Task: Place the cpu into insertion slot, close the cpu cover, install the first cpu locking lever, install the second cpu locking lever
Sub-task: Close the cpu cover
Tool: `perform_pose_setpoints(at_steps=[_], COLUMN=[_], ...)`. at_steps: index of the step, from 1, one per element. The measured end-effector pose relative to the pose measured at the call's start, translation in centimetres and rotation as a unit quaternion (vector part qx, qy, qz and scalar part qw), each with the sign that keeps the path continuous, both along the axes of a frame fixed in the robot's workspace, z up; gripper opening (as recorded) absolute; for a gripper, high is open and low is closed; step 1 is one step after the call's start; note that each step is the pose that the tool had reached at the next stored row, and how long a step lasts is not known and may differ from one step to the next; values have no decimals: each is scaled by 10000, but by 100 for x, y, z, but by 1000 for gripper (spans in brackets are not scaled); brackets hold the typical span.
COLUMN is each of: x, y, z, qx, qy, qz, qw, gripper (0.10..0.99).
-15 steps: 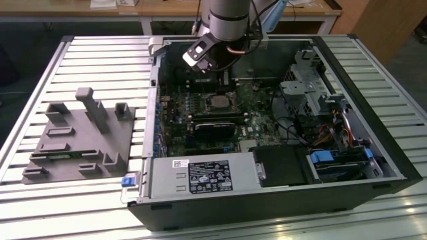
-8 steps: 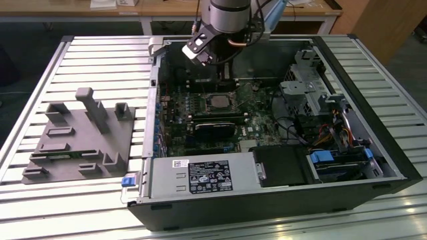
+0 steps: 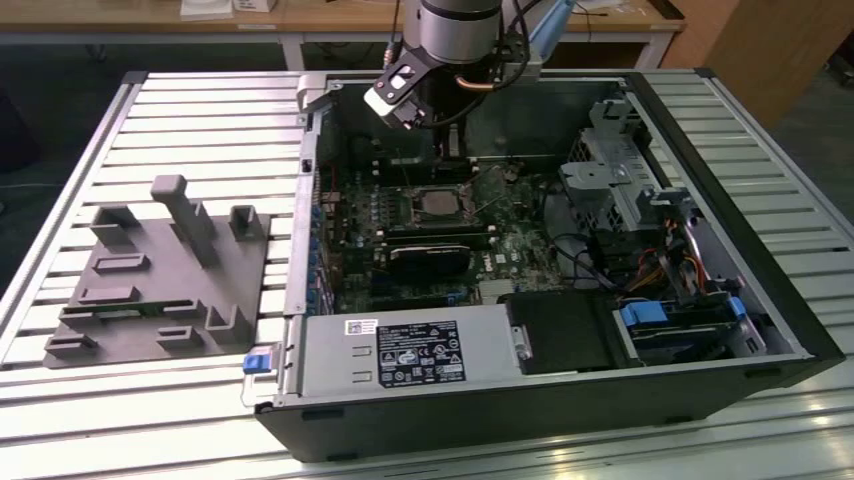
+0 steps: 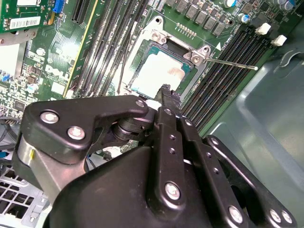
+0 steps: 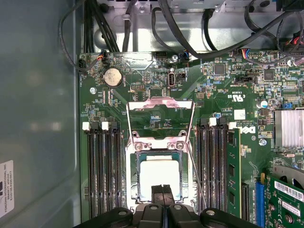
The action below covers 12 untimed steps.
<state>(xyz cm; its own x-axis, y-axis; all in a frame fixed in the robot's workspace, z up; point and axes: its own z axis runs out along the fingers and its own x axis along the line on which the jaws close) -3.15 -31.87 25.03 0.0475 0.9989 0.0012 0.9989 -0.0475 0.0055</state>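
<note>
Looking down into an open computer case (image 3: 561, 400) lying on the bench (image 3: 200, 120), nearer the bench's edge at the exterior view's right, with a grey fixture block (image 3: 147, 290) sitting toward the opposite edge. Coming in over the case's far edge by way of the arm (image 3: 454, 30). Hovering the gripper (image 5: 162, 190) above the near edge of the cpu (image 5: 156, 173) in the first wrist view, pressing both fingers (image 5: 157, 194) flat against each other and gripping nothing; not possible to tell whether touching the chip. Finding the cpu already lying flat inside the insertion slot (image 5: 156, 157), sitting square within its black rim. Seeing the cpu cover (image 5: 160, 102) standing open off the slot's far edge, toward the coin cell (image 5: 113, 76), leaving the chip's pale face uncovered. Noting one thin locking lever (image 4: 232, 63) sticking out free across the memory slots (image 4: 223, 88) in the second wrist view. Crowding the slot on two opposite sides with those long memory slots, leaving open room above the chip and toward the raised cover. Running along the board's outer edge, beyond one memory bank, as a bare metal panel (image 5: 38, 118) of the case.
</note>
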Motion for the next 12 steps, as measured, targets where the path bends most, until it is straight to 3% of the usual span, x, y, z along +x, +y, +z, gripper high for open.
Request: perform_pose_setpoints(at_steps=[7, 12], x=[0, 0], y=[0, 0], z=[8, 67], qx=[-4, -2], qy=[1, 0], qz=[0, 0], qw=[10000, 10000], gripper=[106, 106])
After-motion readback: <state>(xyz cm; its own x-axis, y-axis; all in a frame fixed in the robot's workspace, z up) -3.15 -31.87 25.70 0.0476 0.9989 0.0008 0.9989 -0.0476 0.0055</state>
